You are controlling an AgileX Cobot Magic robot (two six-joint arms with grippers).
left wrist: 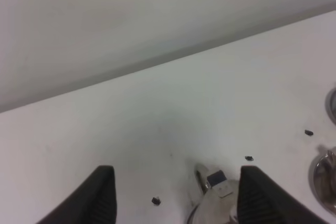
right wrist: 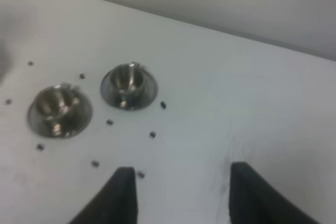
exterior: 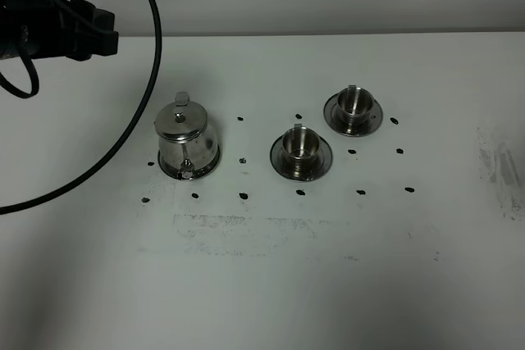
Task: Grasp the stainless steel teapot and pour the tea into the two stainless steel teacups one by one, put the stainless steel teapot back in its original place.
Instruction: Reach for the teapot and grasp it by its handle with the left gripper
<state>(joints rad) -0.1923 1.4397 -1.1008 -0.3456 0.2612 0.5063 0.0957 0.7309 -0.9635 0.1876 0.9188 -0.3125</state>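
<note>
A white tabletop (exterior: 328, 284) seen from above, dotted with small black marks (exterior: 244, 196). A shiny stainless steel teapot (exterior: 188, 138) with a cone-shaped body, a domed lid and a small knob stands upright on a shallow round steel tray (exterior: 208, 168) (only the tray's rim shows around the pot's base). The dark left arm (exterior: 57, 22) hangs at the far corner of the table, and a black cable (exterior: 158, 47) loops down from it.

In the left wrist view, the left gripper (left wrist: 181, 198) has its two dark ribbed fingers (left wrist: 102, 198) spread wide and holds nothing. The top of the teapot (left wrist: 215, 190) shows beneath the gap, nearer one finger than the other.

In the right wrist view, the right gripper (right wrist: 184, 192) also has its dark fingers (right wrist: 123, 198) apart, with only bare table between them. Two small shiny steel cups stand upright on round steel saucers beyond those fingertips, off toward one finger's side. They are the near teacup (right wrist: 58, 109) and the far teacup (right wrist: 129, 85), close together but not touching.

From above, the near teacup (exterior: 301, 152) stands between the teapot and the far teacup (exterior: 353, 111).
</note>
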